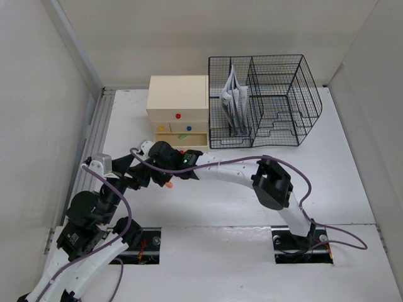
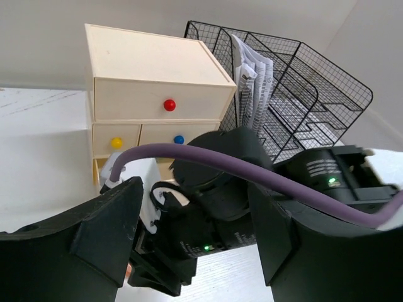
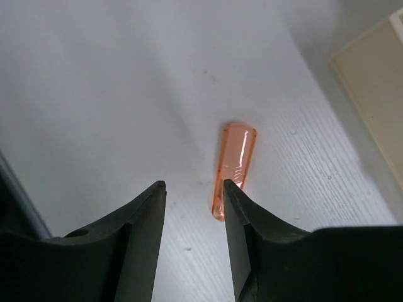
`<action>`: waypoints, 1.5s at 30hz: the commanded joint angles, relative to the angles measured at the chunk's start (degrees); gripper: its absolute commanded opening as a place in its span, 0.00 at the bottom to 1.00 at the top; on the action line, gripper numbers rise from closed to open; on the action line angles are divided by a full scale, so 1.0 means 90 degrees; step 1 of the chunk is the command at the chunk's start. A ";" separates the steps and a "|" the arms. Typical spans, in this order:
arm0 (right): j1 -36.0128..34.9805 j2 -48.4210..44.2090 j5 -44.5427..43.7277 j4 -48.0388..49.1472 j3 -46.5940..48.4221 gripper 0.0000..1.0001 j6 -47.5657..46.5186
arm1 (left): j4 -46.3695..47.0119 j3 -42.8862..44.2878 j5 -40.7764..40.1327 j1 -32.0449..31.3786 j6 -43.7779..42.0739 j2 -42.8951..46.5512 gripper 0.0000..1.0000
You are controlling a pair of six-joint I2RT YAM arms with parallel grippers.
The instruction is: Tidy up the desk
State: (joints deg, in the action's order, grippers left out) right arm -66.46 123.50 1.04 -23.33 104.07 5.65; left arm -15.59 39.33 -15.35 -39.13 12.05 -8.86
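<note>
A small translucent orange cap (image 3: pixel 234 165) lies flat on the white desk (image 3: pixel 94 75), in front of the drawer box. My right gripper (image 3: pixel 195 187) hovers over it, open, with nothing between its fingers. The cap's near end sits just at the tip of the right-hand finger (image 3: pixel 236 207). From above, the cap (image 1: pixel 169 186) shows as a tiny orange dot under the right arm's wrist (image 1: pixel 167 157). My left gripper (image 2: pixel 195 233) is open and empty, close beside the right wrist and facing it. From above the left gripper (image 1: pixel 140 177) is just left of the cap.
A cream drawer box (image 1: pixel 178 107) with red, yellow and blue knobs stands at the back, its bottom drawer (image 1: pixel 181 139) pulled out. Right of it is a black wire-mesh rack (image 1: pixel 271 100) holding papers (image 1: pixel 233 100). Grey rails (image 1: pixel 94 145) line the desk's (image 1: pixel 327 176) left edge.
</note>
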 commanded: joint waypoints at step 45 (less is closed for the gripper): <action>0.0702 -0.0284 -0.0917 -0.0845 0.1005 0.00 -0.4338 | 0.0522 -0.0034 0.0212 -0.0007 -0.0031 0.0584 0.65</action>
State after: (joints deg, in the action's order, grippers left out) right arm -64.29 123.17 -6.24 -29.58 111.31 -25.80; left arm -13.67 39.00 -13.74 -39.16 12.10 -4.27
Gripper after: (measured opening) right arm 0.332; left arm 0.645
